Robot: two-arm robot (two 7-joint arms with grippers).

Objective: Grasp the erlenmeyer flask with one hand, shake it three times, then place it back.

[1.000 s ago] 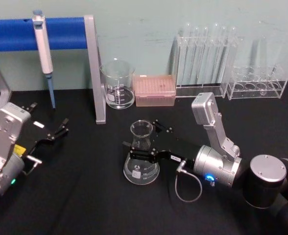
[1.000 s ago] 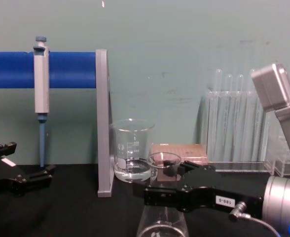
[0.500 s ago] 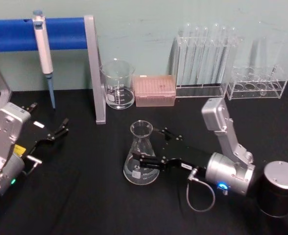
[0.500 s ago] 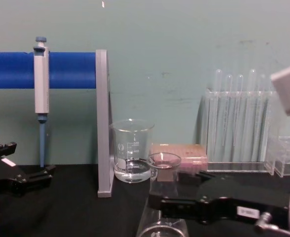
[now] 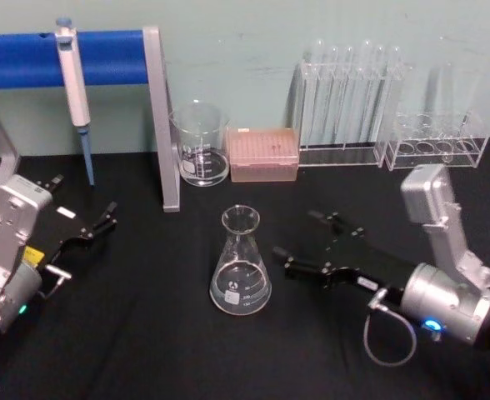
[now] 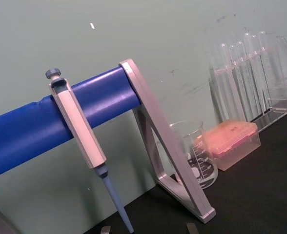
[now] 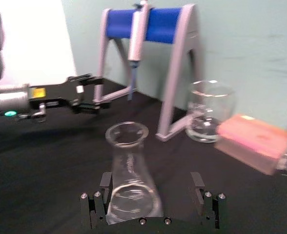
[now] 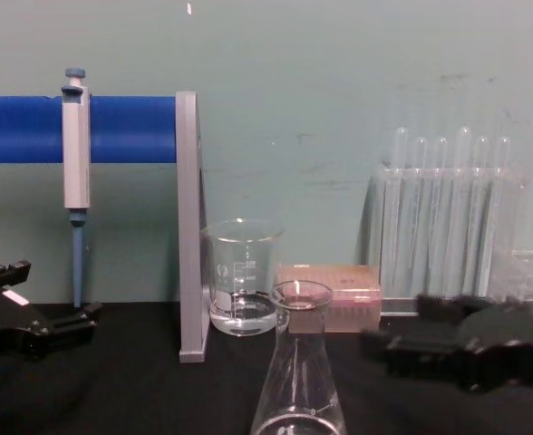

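We see the right gripper [image 5: 299, 246] low over the bench, jaws spread and holding nothing, its fingertips [image 5: 288, 264] just right of the erlenmeyer flask [image 5: 241, 265] with a clear gap between them; from the right wrist view the flask [image 7: 129, 170] stands framed between the two open fingers [image 7: 95, 201] but untouched. Behind the gripper we count one silver wrist [image 5: 443, 304] with a blue light and one grey cable loop [image 5: 388, 340], toward the bench's right front corner. One flask, upright on the black bench [image 5: 145, 350], near the middle, open black surface all around it, widest toward the front edge and left. The left gripper [image 5: 95, 227] sits parked near the left edge, fingers wide apart, gripping nothing. Along the back edge we count one glass beaker [image 5: 200, 143], one pink tip box [image 5: 263, 153], two clear tube racks [image 5: 349, 104] [image 5: 437, 137], and one blue-barred stand [image 5: 62, 57] with one pipette [image 5: 72, 83] hanging on it. Beaker and tip box sit just beside each other, well behind the flask. In the chest view the flask neck [image 8: 300, 335] rises in front of the tip box.
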